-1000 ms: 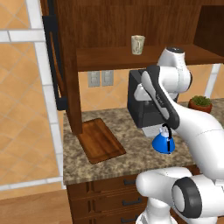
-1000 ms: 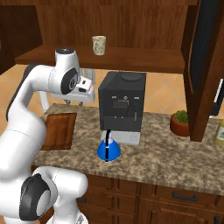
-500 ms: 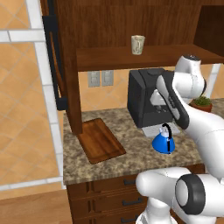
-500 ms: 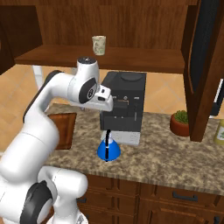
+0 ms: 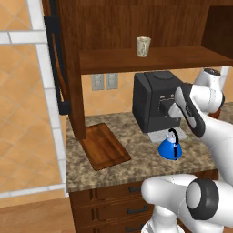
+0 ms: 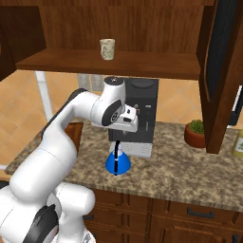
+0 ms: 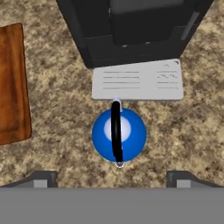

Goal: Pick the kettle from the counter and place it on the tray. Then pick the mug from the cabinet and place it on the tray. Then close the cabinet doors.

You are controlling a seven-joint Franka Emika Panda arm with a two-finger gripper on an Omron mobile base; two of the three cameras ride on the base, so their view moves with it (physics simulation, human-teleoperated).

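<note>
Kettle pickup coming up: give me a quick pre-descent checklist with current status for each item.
1. Kettle upright on the counter: ok.
2. Gripper open, nothing held: ok.
3. Gripper over the kettle, handle between the fingers: ok, slightly off centre.
4. Room beside the coffee machine drip plate: cannot tell, the kettle sits close.
5. Tray bare for placing: ok.
6. Mug on the cabinet shelf, doors open: ok.

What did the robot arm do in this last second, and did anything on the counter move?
The arm swung rightward from near the tray until its gripper hangs above the kettle. It has grasped nothing. The kettle, tray, coffee machine and mug on the cabinet shelf stayed put.
</note>
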